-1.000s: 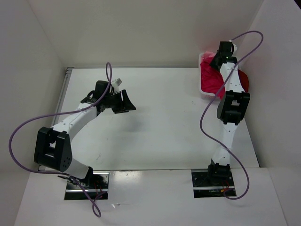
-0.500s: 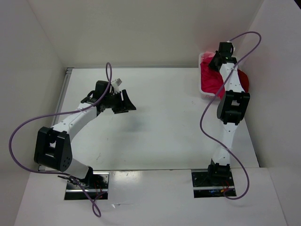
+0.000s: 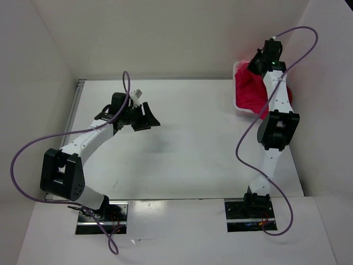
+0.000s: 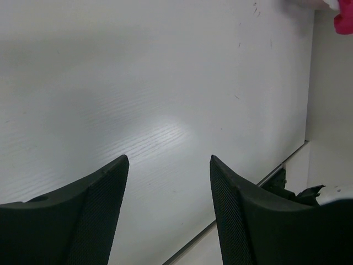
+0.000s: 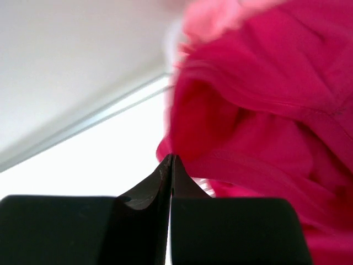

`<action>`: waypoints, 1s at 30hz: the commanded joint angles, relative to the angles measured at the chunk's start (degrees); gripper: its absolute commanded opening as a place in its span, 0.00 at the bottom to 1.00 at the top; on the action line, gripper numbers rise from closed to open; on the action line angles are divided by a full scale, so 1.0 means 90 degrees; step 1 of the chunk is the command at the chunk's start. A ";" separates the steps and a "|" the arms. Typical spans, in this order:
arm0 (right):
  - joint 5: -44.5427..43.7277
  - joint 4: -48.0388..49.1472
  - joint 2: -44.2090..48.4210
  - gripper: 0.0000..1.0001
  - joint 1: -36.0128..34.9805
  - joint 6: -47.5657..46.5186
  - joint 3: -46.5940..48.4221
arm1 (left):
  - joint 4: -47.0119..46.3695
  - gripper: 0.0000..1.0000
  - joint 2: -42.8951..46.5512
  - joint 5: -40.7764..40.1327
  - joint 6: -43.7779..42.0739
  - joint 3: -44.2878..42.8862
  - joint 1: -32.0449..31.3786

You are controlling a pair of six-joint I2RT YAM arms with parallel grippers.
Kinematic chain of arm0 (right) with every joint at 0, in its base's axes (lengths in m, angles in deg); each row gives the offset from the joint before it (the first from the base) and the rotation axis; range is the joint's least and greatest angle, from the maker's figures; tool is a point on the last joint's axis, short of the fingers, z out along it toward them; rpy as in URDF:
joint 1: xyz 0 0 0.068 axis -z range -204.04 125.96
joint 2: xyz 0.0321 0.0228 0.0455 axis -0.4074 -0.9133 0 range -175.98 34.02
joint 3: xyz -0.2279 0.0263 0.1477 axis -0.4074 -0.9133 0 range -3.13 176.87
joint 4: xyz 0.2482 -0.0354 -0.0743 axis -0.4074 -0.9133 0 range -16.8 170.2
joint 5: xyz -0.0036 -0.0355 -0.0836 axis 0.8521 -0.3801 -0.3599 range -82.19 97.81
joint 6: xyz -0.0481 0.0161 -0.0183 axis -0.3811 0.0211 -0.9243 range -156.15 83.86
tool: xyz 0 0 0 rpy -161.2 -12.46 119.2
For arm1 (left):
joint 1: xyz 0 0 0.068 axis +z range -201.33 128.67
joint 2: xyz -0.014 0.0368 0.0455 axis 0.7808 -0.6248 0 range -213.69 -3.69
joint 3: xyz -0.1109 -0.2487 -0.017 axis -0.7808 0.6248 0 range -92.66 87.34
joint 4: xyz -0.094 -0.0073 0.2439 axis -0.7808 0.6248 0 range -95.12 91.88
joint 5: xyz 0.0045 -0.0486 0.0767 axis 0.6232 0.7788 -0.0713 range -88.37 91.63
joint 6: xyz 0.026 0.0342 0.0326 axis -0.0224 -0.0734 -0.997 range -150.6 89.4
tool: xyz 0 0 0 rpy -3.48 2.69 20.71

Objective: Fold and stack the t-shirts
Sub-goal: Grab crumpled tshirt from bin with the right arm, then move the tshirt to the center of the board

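Note:
The t-shirts lie bunched in a white mesh basket (image 3: 237,109) at the table's far right. A bright crimson-pink shirt (image 3: 246,91) is on top and fills the right wrist view (image 5: 265,83). A light pink one (image 5: 215,16) shows behind it. A darker red fold (image 3: 287,95) hangs over the basket's right side. My right gripper (image 3: 253,66) (image 5: 171,159) is above the basket, shut, its tips pinching the crimson-pink shirt's edge. Over the left middle of the table, my left gripper (image 3: 146,117) (image 4: 168,160) hovers open with nothing between its fingers.
White walls close in the table on the left, back and right. The basket sits tight in the back right corner. A bit of the pink cloth (image 4: 345,22) and the table's right edge (image 4: 307,110) show in the left wrist view. Purple cables loop off both arms.
The right gripper has closed on the crimson-pink shirt's edge and risen, pulling the cloth up with it. The left arm has barely moved.

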 commanded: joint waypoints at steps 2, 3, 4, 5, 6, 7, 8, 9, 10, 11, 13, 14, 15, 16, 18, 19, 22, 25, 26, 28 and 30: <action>0.0775 0.0205 0.1545 0.00 0.0052 0.0302 0.0091 | -0.0283 0.68 0.0071 -0.0010 0.0230 -0.0449 0.0019; 0.0989 0.0206 0.1973 0.00 -0.0035 0.0429 0.0031 | -0.0283 0.70 0.0071 -0.0011 0.0308 -0.0566 0.0019; 0.1127 0.0293 0.2180 0.00 -0.0161 0.0488 0.0031 | -0.0283 0.70 0.0071 -0.0156 0.0308 -0.0625 0.0019; 0.1292 0.0352 0.2375 0.00 -0.0250 0.0547 0.0031 | -0.0283 0.72 0.0071 -0.0225 0.0415 -0.0684 0.0019; 0.1516 0.0352 0.2764 0.00 -0.0367 0.0625 0.0089 | -0.0283 0.72 0.0129 -0.0313 0.0580 -0.0684 0.0019; 0.1577 0.0352 0.2952 0.00 -0.0687 0.0751 0.0244 | -0.0283 0.72 0.0129 -0.0400 0.0669 -0.0771 0.0019; 0.1577 0.0429 0.3127 0.00 -0.0893 0.0752 0.0342 | -0.0283 0.72 0.0129 -0.0546 0.0795 -0.0772 0.0019; 0.1635 0.0430 0.3410 0.00 -0.1088 0.0839 0.0479 | -0.0448 0.72 0.0187 -0.0548 0.0922 -0.0772 0.0019; 0.1636 0.0488 0.3519 0.00 -0.1274 0.0976 0.0799 | -0.0517 0.73 0.0188 -0.0616 0.1156 -0.0772 0.0019; 0.1762 0.0547 0.3617 0.00 -0.1537 0.1093 0.0957 | -0.0518 0.73 0.0188 -0.0713 0.1235 -0.0772 0.0019; 0.2558 0.0926 0.3812 0.00 -0.1598 0.1724 0.1269 | -0.0576 0.73 0.0188 -0.0782 0.1323 -0.0772 0.0019; 0.2825 0.1257 0.3813 0.00 -0.1598 0.1942 0.1358 | -0.0576 0.73 0.0188 -0.0782 0.1392 -0.0772 0.0116; 0.3030 0.1376 0.3813 0.00 -0.1598 0.2127 0.1552 | -0.0576 0.73 0.0188 -0.0782 0.1392 -0.0830 0.0252; 0.3332 0.1484 0.3813 0.00 -0.1598 0.2410 0.1651 | -0.0576 0.73 0.0188 -0.0782 0.1392 -0.0831 0.0350; 0.3471 0.1631 0.3813 0.00 -0.1598 0.2558 0.1837 | -0.0576 0.74 0.0334 -0.0782 0.1461 -0.0831 0.0662; 0.3472 0.1631 0.3813 0.00 -0.1598 0.2636 0.1837 | -0.0634 0.74 0.0441 -0.0782 0.1461 -0.0831 0.0761; 0.3530 0.1758 0.3871 0.00 -0.1598 0.2560 0.1303 | -0.0567 0.74 0.0617 -0.0724 0.1461 -0.0831 0.1083; 0.3530 0.2010 0.4095 0.00 -0.1598 0.2286 -0.0472 | -0.0509 0.75 0.0754 -0.0724 0.1402 -0.0607 0.1152; 0.3530 0.2138 0.4154 0.00 -0.1598 0.2141 -0.1599 | -0.0508 0.75 0.0851 -0.0724 0.1325 -0.0365 0.1152; 0.3530 0.2450 0.4213 0.00 -0.1598 0.2003 -0.3095 | -0.0450 0.75 0.0998 -0.0724 0.1198 -0.0119 0.1152; 0.3161 0.2510 0.4359 0.00 -0.1598 0.1740 -0.3930 | -0.0178 0.74 0.1067 -0.0782 0.0925 0.0135 0.1152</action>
